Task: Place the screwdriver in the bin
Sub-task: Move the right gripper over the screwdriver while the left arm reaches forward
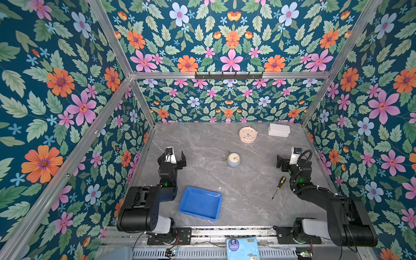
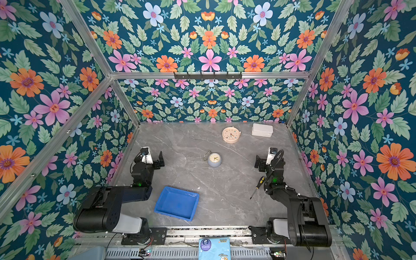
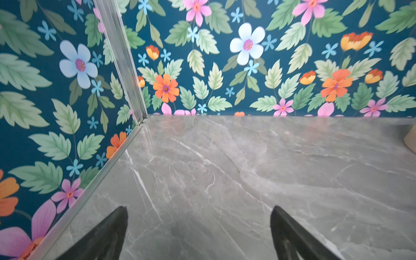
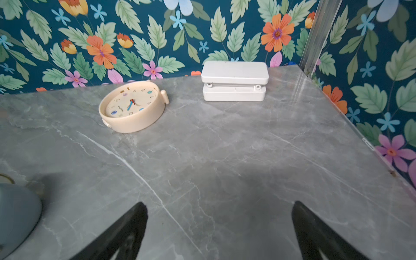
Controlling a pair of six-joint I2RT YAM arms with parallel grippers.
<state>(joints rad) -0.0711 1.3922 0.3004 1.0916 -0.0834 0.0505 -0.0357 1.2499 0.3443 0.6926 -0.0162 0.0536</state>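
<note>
The screwdriver [image 1: 278, 186] [image 2: 257, 186], black-handled with yellow accents, lies flat on the grey marble table just left of the right arm's wrist, its thin shaft pointing toward the front. The blue bin [image 1: 200, 203] [image 2: 176, 203] sits empty near the front, right of the left arm. My left gripper [image 1: 172, 156] [image 2: 148, 156] [image 3: 199, 209] hovers open over bare table at mid left. My right gripper [image 1: 293, 155] [image 2: 271, 156] [image 4: 219, 203] is open too, farther back than the screwdriver, with nothing between its fingers. Neither wrist view shows the screwdriver or the bin.
A cream round clock [image 1: 248, 134] [image 4: 132, 108] and a white lidded box [image 1: 279, 130] [image 4: 234, 83] stand at the back right. A small blue-grey clock [image 1: 233, 159] [image 4: 15, 209] sits mid-table. Flowered walls close three sides. A blue packet [image 1: 242, 247] lies past the front rail.
</note>
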